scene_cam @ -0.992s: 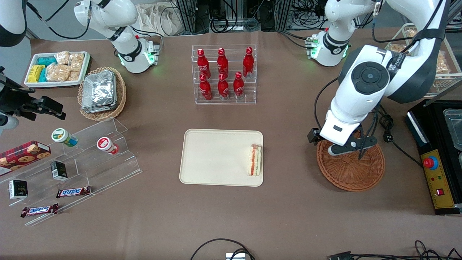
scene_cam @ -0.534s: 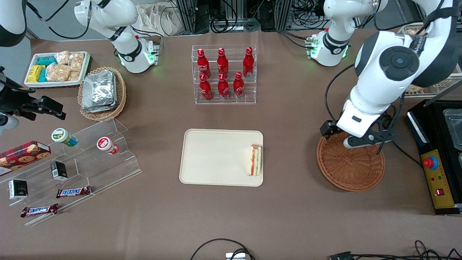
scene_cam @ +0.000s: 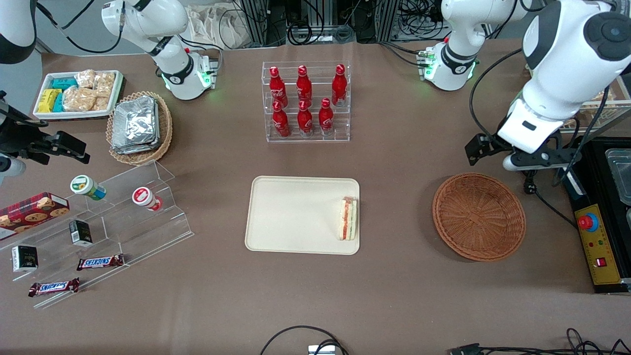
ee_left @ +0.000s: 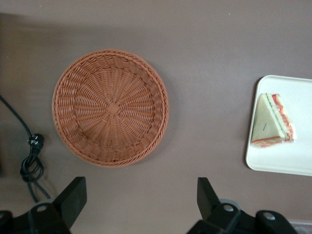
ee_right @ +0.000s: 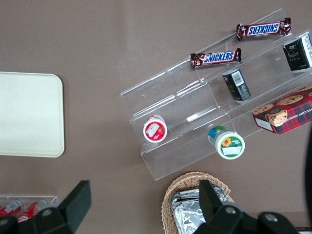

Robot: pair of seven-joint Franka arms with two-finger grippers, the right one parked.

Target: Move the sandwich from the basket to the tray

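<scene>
We've got the sandwich [scene_cam: 348,218] lying on the tray [scene_cam: 296,217], tucked right against the rim at the end toward the working arm, its orange-red and green layers showing along the edge. From the wrist camera it reads as a clean triangle [ee_left: 271,122] on the cream tray [ee_left: 278,163]. Level with it, toward the working arm's end of the table, sits the basket [scene_cam: 478,216], nothing in it, its woven floor fully exposed [ee_left: 110,107]. Farther from the front camera, we find the gripper [scene_cam: 535,161] raised above the table just past the basket's rim, near the black control box [scene_cam: 594,236]. Its fingers [ee_left: 74,195] are spread wide apart, and there's nothing between them. A dark cable [ee_left: 30,163] lies coiled beside the basket.
</scene>
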